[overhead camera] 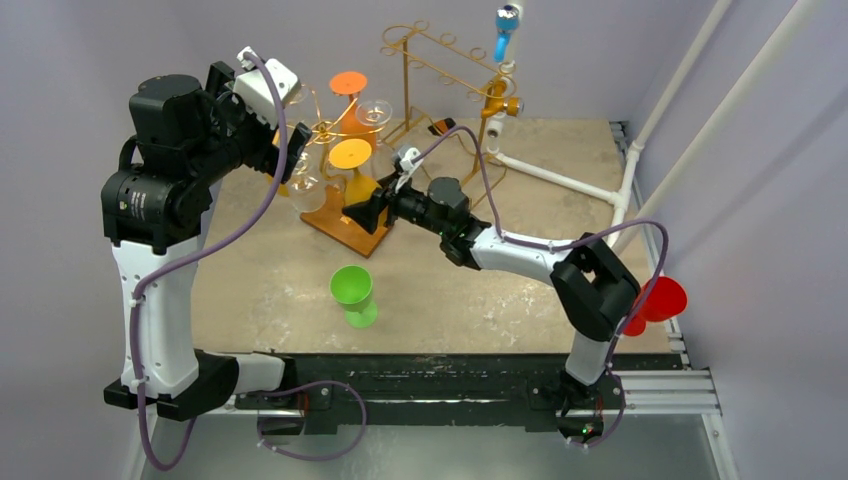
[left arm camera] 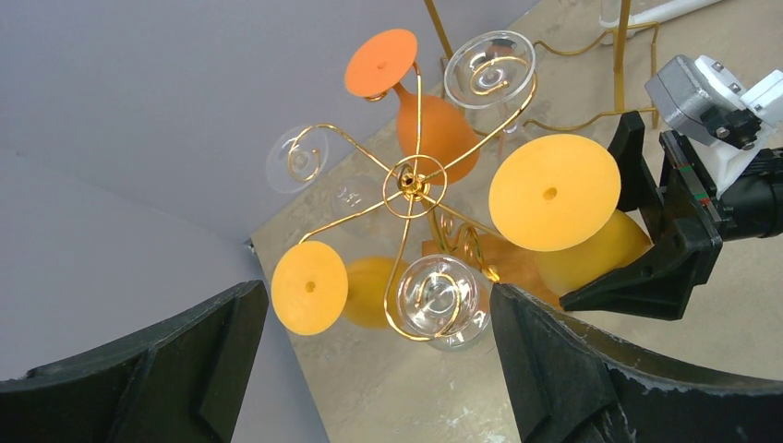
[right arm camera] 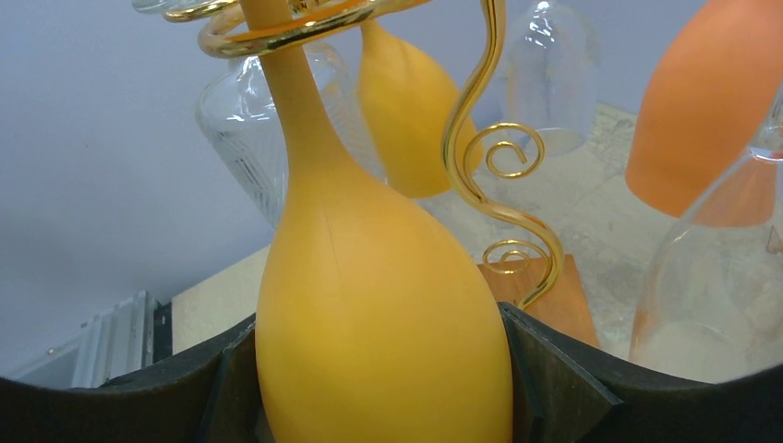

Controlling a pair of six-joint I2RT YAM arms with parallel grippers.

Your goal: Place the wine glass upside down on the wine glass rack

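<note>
A beige, stone-look table (overhead camera: 560, 200) sits in a corner of lilac walls (overhead camera: 600, 50). Toward the back left, a gold rack (left arm camera: 413, 182) on a wooden base carries upturned glasses. The yellow glass (right arm camera: 379, 305) hangs there, bowl down, with the right gripper (overhead camera: 365, 212) closed on its bowl. The left gripper (left arm camera: 377, 291) hovers above the rack, spread wide, holding nothing. A green glass (overhead camera: 353, 293) stands near the front edge with bare table around it. A red glass (overhead camera: 660, 298) sits at the right edge.
</note>
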